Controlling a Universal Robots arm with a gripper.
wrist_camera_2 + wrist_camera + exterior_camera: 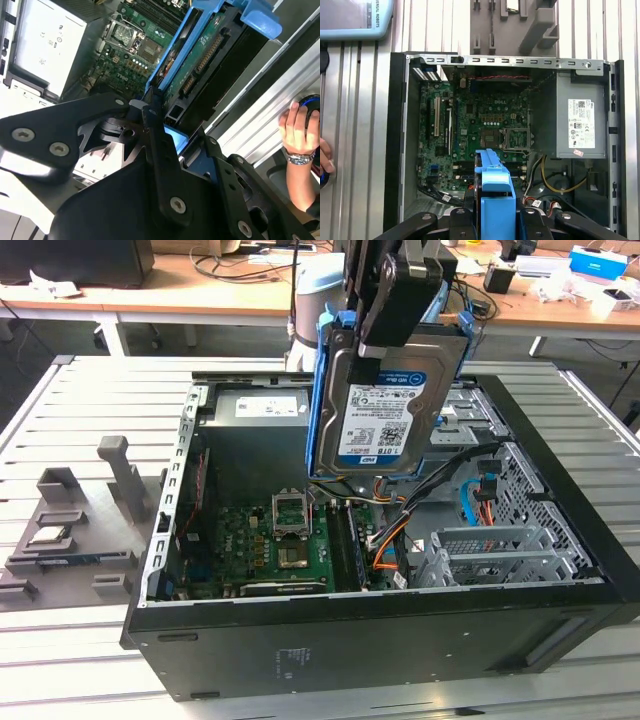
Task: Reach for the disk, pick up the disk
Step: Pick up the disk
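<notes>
A slatted metal worktop (90, 400) carries an open computer case (380, 640), its motherboard (270, 540) exposed, with a grey slotted stand (90, 510) beside it. The gripper (400, 300) has its jaws closed on the top edge of the disk (385, 410), which hangs upright above the case, clear of the drive bays. Reaching and lifting look done. A person's hand (299, 125) rests nearby.

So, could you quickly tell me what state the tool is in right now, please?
Tool: closed on the disk, holding it upright above the open computer case.
</notes>
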